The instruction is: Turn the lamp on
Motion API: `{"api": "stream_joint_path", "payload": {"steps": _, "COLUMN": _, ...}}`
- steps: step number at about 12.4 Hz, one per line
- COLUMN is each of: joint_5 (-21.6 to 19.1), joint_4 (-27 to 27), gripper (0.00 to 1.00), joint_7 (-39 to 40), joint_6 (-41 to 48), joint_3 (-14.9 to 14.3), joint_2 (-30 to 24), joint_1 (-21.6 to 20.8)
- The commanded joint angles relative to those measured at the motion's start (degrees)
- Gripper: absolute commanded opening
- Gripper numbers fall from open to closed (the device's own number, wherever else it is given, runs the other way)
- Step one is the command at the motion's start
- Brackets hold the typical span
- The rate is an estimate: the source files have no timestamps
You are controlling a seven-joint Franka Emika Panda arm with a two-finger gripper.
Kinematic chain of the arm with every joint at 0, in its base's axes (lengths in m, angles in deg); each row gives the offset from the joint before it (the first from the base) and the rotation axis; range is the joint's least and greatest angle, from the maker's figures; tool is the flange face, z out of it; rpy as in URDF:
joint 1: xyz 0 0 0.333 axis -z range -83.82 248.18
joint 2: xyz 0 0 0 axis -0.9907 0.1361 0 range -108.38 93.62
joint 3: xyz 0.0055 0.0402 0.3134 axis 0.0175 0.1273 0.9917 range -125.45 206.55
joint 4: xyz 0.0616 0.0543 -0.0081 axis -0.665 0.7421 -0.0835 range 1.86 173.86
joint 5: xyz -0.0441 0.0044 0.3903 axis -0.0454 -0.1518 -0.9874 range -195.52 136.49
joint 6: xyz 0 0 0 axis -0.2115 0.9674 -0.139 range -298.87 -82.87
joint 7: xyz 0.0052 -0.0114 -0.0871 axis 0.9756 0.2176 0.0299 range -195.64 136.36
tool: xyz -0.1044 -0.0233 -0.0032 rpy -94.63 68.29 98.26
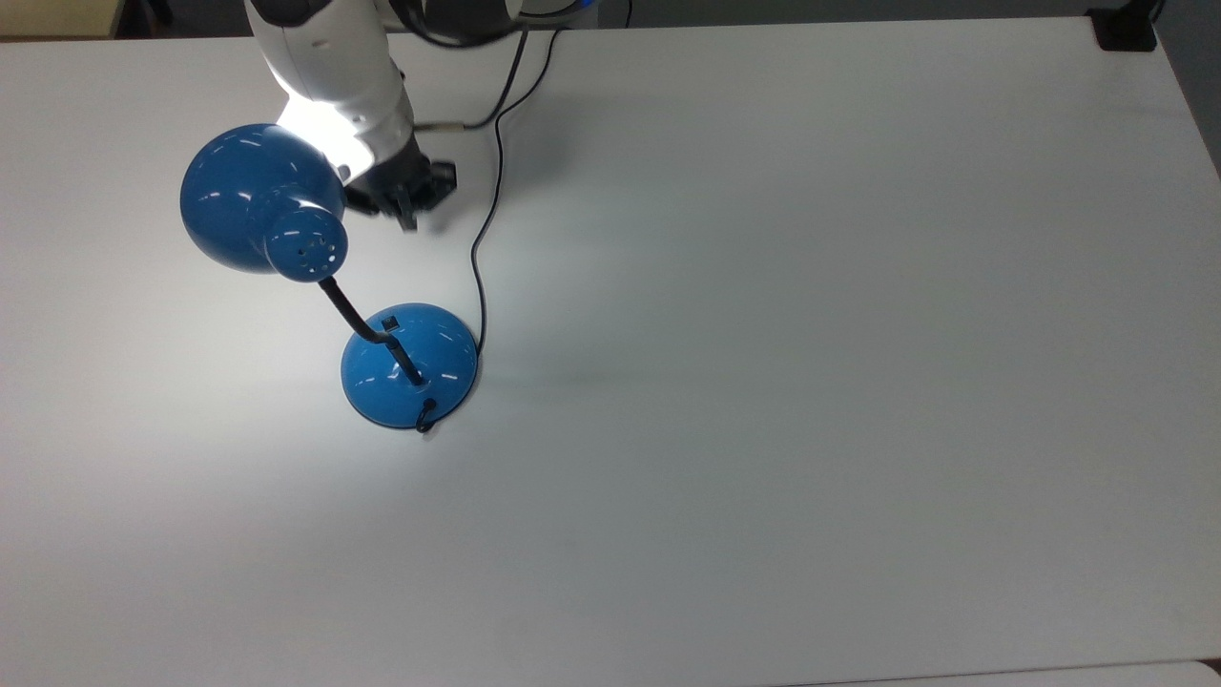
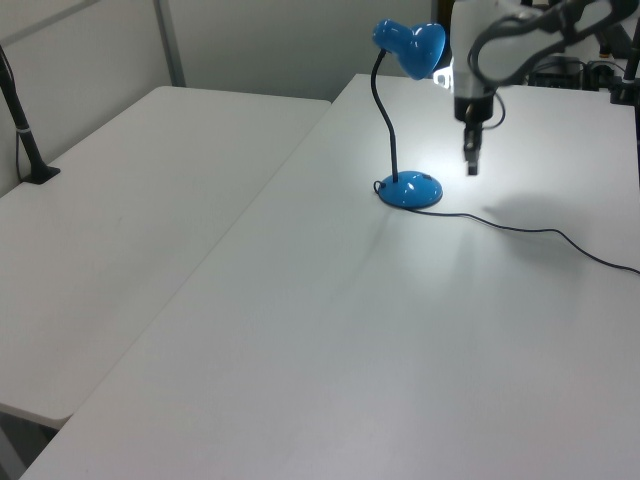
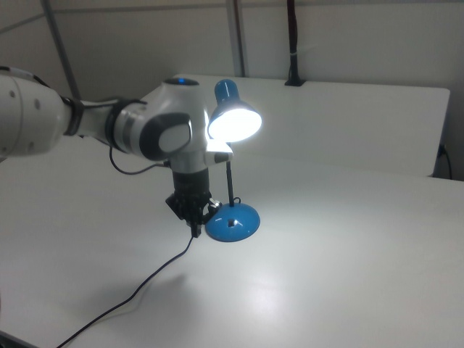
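You see the lamp (image 1: 410,367) in glossy blue: a blue dome shade, a blue round base, white glints on both. Its gooseneck is black, and so is the small switch (image 1: 388,324) on the base. Inside the shade, in the right view, the glow is bright white. The cord (image 1: 479,277) running off beside the base is thin and black. The table (image 1: 811,382) under the lamp is plain white, brighter in a pale pool around the base. The arm (image 1: 329,67) beside the shade is white with grey and black bands, and its tool (image 1: 408,205) is black.
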Motion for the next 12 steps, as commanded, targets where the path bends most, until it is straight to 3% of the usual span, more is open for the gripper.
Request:
{"api": "stream_joint_path", "payload": {"steps": 1, "joint_5": 0.85, "joint_4": -5.05, "gripper": 0.57, "joint_7": 3.45, "joint_6": 17.51, "joint_3": -0.68, "joint_2": -7.22, "joint_1": 0.89}}
{"api": "stream_joint_path", "payload": {"steps": 2, "joint_5": 0.5, "joint_4": -6.2, "gripper": 0.92, "joint_7": 3.28, "joint_6": 19.91, "joint_3": -0.68, "joint_2": -9.16, "joint_1": 1.24}}
{"api": "stream_joint_path", "payload": {"steps": 3, "joint_5": 0.41, "joint_4": -6.74, "gripper": 1.0, "joint_7": 2.41, "joint_6": 20.72, "joint_3": -0.68, "joint_2": -10.13, "joint_1": 1.07}}
{"api": "stream_joint_path", "payload": {"steps": 5, "joint_5": 0.33, "joint_4": -9.8, "gripper": 1.0, "joint_7": 1.61, "joint_6": 23.09, "joint_3": 0.02, "joint_2": -11.98, "joint_1": -0.24}}
{"api": "stream_joint_path", "payload": {"steps": 9, "joint_5": -1.52, "joint_4": -16.92, "gripper": 1.0, "joint_7": -11.74, "joint_6": 22.23, "joint_3": 0.02, "joint_2": -11.99, "joint_1": -2.36}}
{"api": "stream_joint_path", "payload": {"steps": 12, "joint_5": -3.63, "joint_4": -16.06, "gripper": 1.0, "joint_7": -15.43, "joint_6": 14.86, "joint_3": -0.15, "joint_2": -11.64, "joint_1": -2.36}}
